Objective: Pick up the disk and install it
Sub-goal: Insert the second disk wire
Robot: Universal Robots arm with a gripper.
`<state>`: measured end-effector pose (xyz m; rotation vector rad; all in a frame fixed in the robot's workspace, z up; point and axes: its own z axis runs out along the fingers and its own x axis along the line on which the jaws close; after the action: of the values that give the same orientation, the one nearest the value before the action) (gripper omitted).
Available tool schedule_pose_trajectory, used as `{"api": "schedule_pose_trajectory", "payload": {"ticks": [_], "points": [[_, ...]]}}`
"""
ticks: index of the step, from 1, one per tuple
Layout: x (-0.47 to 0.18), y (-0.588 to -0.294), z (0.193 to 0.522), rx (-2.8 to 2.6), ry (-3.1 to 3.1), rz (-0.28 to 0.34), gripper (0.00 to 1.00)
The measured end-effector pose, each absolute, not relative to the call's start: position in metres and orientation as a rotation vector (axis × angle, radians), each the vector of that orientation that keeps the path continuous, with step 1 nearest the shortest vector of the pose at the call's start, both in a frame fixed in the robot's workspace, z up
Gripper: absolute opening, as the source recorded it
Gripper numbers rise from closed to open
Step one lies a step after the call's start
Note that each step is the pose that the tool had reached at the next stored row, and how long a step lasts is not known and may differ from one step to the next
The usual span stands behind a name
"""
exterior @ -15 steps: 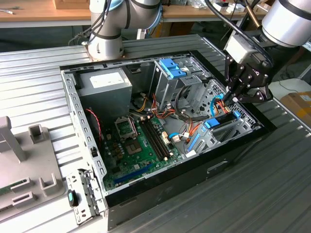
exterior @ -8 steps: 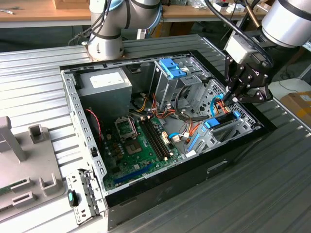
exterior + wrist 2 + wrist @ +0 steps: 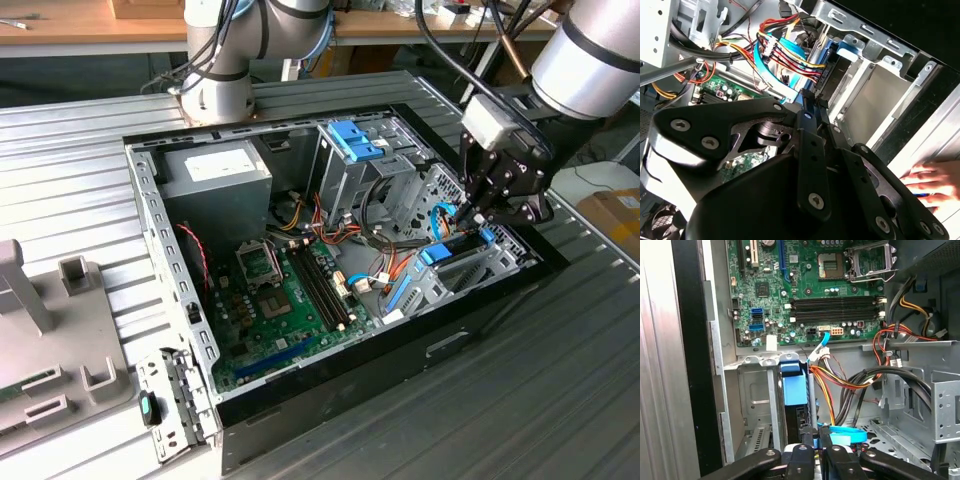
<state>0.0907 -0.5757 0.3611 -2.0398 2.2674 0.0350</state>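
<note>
The disk [image 3: 794,390] sat most of the way in its bay [image 3: 752,405], the gripper's [image 3: 812,440] jaws pinching its end.

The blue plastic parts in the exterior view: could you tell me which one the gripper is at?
The gripper is at the lower blue carrier by the case's front edge, not the raised bracket.

Silver arm [image 3: 590,45], black screwed jaws
</note>
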Motion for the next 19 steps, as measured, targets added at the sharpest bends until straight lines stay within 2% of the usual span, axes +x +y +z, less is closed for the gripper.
{"api": "schedule_pose_trajectory", "payload": {"ticks": [19], "points": [[0.0934,-0.5801,0.3497,-2.089,2.223,0.038,0.16]]}}
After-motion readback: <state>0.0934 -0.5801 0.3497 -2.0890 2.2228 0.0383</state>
